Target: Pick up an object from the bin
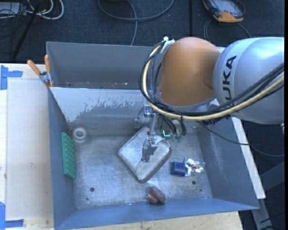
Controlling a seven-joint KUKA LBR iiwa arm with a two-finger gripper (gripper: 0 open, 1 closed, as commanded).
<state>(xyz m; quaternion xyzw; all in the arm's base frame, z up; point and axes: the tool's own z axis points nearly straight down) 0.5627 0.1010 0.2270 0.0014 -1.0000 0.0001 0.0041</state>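
Observation:
My gripper hangs below the orange wrist cover, its fingers down on a grey flat rounded slab that lies tilted in the middle of the bin. To the right of the slab lies a small blue packet with a crinkled silver wrapper. A small brown rounded lump sits near the bin's front wall, below the slab.
A green ridged strip lies along the left wall, with a small whitish ring just right of its top end. The arm and its cables cover the bin's back right part.

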